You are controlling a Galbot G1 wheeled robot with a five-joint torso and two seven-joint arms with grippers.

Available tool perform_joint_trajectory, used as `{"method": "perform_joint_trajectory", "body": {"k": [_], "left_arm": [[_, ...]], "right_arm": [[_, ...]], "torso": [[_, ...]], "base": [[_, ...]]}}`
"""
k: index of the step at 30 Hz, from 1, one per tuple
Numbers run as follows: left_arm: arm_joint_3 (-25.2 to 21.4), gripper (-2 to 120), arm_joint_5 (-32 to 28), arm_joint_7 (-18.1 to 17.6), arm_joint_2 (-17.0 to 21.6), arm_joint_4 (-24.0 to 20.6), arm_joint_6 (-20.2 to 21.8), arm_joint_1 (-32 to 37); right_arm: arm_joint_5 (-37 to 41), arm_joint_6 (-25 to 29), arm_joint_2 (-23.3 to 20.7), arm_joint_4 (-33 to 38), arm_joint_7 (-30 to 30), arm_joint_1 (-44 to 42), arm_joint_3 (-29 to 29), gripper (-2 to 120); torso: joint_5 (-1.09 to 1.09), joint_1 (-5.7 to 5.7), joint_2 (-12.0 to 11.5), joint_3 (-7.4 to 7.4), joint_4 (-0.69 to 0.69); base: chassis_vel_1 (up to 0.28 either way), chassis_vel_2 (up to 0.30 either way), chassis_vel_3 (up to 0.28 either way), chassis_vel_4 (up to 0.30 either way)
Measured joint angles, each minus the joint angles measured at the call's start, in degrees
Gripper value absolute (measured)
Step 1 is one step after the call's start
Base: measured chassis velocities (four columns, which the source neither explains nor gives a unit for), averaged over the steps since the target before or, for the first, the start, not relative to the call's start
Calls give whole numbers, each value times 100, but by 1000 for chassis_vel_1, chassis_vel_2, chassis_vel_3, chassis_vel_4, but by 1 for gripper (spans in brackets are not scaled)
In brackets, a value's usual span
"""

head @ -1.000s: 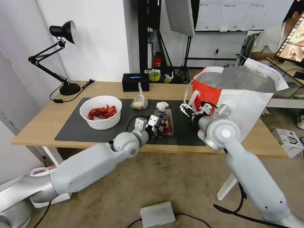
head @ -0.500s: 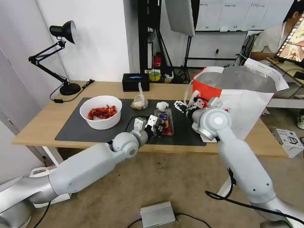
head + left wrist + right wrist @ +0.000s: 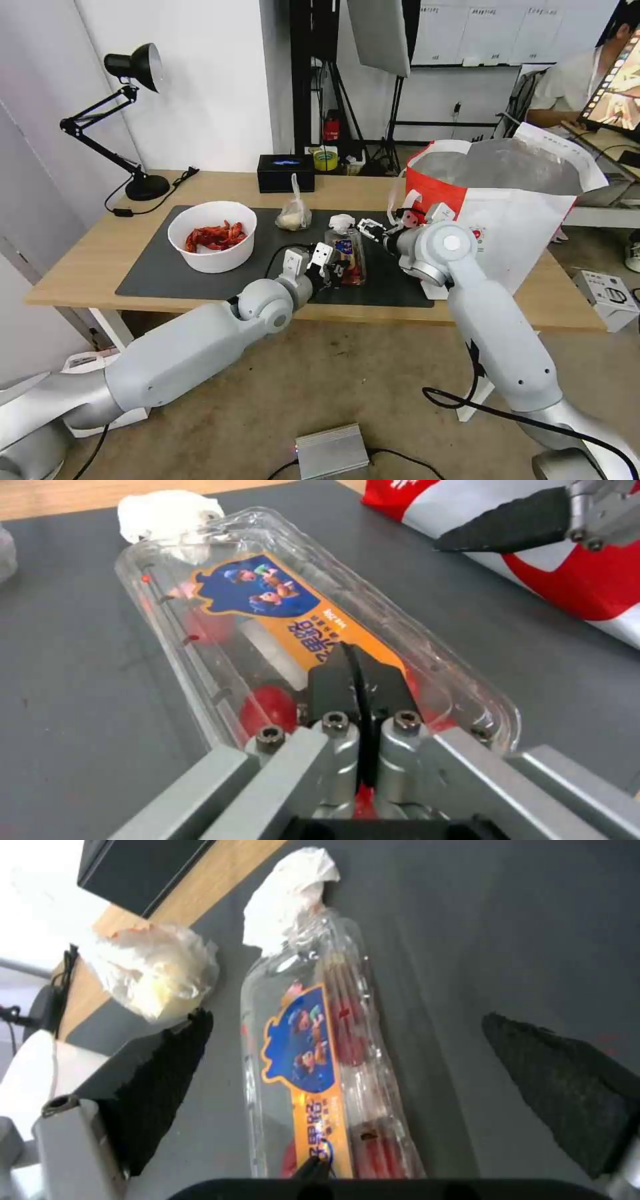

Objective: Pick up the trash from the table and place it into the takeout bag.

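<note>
nothing's bagged yet (bowl (image 3: 212, 237), tissue (image 3: 342, 222) untouched): my left gripper (image 3: 358, 672) pinches the tomato box (image 3: 293, 625) end, right gripper (image 3: 373, 1075) spread wide over it

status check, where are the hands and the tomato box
Left hand shut on tomato box, on mat. Right hand open above box. Tissue touching far end.

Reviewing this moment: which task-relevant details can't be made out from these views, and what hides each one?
- Inside of the takeout bag: in the head view its front wall hides the contents.
- Near end of the clear plastic box: in the left wrist view the left gripper, shut over its lid, covers it.
- Contents of the knotted bag: too small in the head view.
</note>
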Motion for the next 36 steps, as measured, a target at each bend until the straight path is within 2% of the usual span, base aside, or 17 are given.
{"method": "perform_joint_trajectory", "body": {"k": [7,36], "left_arm": [[0,0,2,2,20,-18,-2,-1],[-24,0,25,17,29,-31,-13,33]], "right_arm": [[13,-233,134,-201,-166,53,61,100],[-345,-372,550,-814,-176,347,-33,100]], "torso": [[0,0,1,0,0],[0,0,1,0,0]], "base": [[0,0,0,0],[0,0,0,0]]}}
